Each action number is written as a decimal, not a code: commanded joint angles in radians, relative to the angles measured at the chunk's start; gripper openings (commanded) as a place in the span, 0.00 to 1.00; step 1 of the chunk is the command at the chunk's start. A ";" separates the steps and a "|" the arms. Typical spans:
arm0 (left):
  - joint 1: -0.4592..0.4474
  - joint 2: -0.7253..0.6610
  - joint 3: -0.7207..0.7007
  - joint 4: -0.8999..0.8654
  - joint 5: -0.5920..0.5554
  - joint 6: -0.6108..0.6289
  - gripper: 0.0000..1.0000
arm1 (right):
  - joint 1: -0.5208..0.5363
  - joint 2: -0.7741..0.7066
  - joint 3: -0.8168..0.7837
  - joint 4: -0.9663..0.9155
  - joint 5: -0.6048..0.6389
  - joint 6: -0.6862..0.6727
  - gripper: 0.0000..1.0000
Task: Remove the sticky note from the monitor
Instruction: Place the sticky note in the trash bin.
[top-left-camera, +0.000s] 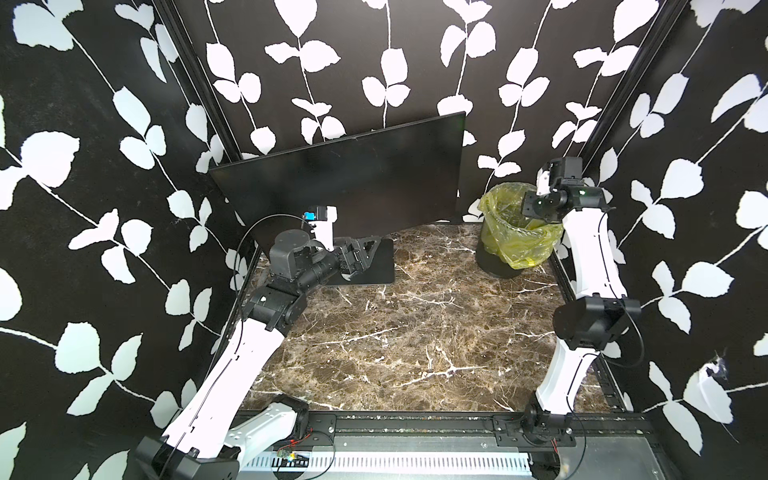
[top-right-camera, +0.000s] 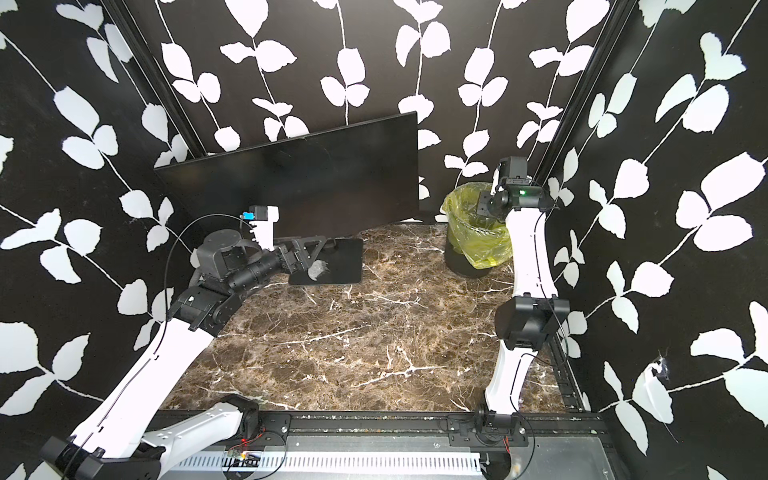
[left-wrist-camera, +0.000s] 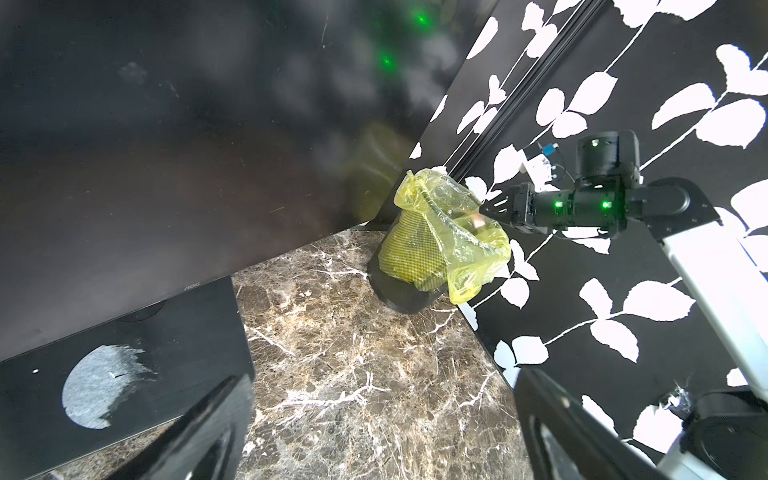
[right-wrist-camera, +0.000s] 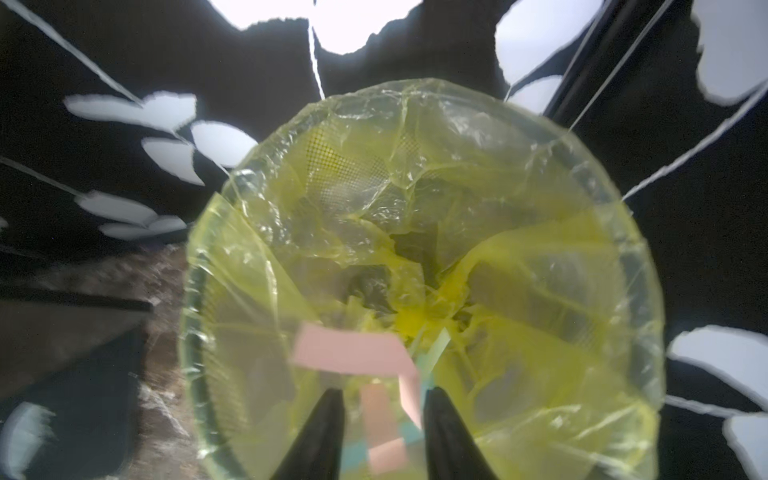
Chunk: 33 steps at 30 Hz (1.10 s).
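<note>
The monitor (top-left-camera: 340, 183) (top-right-camera: 299, 187) (left-wrist-camera: 166, 145) stands tilted at the back on its black base plate (top-left-camera: 380, 262) (top-right-camera: 345, 253); its dark screen shows bare. A pink sticky note (right-wrist-camera: 353, 349), blurred and bent, hangs just past the tips of my right gripper (right-wrist-camera: 384, 392), whose jaws stand apart, open, over the mouth of the bin. One flap of the note lies against a fingertip (right-wrist-camera: 434, 405). From the left wrist view the note is a pink blur (left-wrist-camera: 478, 218) at the right gripper (left-wrist-camera: 492, 208). My left gripper (top-left-camera: 368, 251) (top-right-camera: 309, 251) is open and empty, low over the base plate.
A black mesh bin lined with a yellow bag (top-left-camera: 515, 232) (top-right-camera: 478, 237) (left-wrist-camera: 436, 241) (right-wrist-camera: 415, 95) stands at the back right, with other pink and teal paper pieces (right-wrist-camera: 386, 453) inside. The base plate has a scuffed grey patch (top-right-camera: 319, 270) (left-wrist-camera: 99, 386). Patterned walls close in three sides.
</note>
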 joint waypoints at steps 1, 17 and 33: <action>0.007 -0.022 -0.020 0.007 -0.014 0.015 0.99 | -0.004 0.001 0.055 -0.030 0.009 -0.024 0.50; 0.008 -0.035 -0.077 0.018 -0.040 0.007 0.99 | 0.028 -0.191 -0.159 0.161 -0.207 -0.013 0.61; 0.005 -0.085 -0.326 -0.023 -0.455 0.278 0.99 | 0.136 -1.013 -1.384 0.775 -0.252 0.048 0.97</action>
